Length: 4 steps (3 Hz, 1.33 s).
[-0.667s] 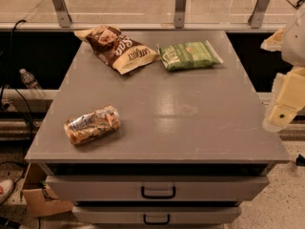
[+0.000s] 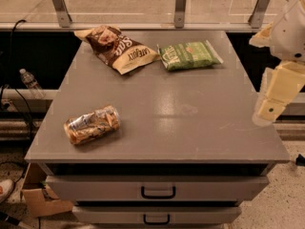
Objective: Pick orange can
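The orange can (image 2: 91, 124) lies on its side, dented, near the front left corner of the grey cabinet top (image 2: 190, 113). It is orange-copper with silver-white graphics. My gripper (image 2: 274, 99) is cream-coloured and hangs at the right edge of the cabinet top, far to the right of the can and apart from it. It holds nothing that I can see.
A brown chip bag (image 2: 116, 46) and a green snack bag (image 2: 189, 55) lie at the back of the top. Drawers with handles (image 2: 158, 192) face front. A water bottle (image 2: 31, 83) and cables are at the left, and a cardboard box (image 2: 40, 199) is on the floor.
My gripper has shifted slightly to the left, toward the cabinet's right edge. The can and the bags have not moved.
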Each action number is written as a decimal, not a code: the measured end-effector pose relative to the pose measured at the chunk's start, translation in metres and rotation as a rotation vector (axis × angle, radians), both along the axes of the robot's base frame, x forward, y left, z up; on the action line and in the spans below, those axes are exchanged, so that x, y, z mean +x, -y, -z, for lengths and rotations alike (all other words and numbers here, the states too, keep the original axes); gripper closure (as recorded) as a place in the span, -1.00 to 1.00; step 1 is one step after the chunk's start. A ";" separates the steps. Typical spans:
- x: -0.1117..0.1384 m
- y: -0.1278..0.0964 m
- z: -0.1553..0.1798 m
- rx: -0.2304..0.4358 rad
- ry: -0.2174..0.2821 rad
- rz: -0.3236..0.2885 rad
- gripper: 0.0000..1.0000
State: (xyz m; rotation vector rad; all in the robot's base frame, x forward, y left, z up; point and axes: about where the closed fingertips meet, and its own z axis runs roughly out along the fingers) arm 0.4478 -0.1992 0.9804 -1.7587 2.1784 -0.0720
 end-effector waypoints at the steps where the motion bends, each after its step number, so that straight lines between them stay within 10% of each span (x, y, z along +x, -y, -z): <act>1: 0.020 -0.050 0.004 0.027 -0.006 -0.173 -1.00; 4: 0.028 -0.231 0.041 0.143 -0.038 -0.798 -1.00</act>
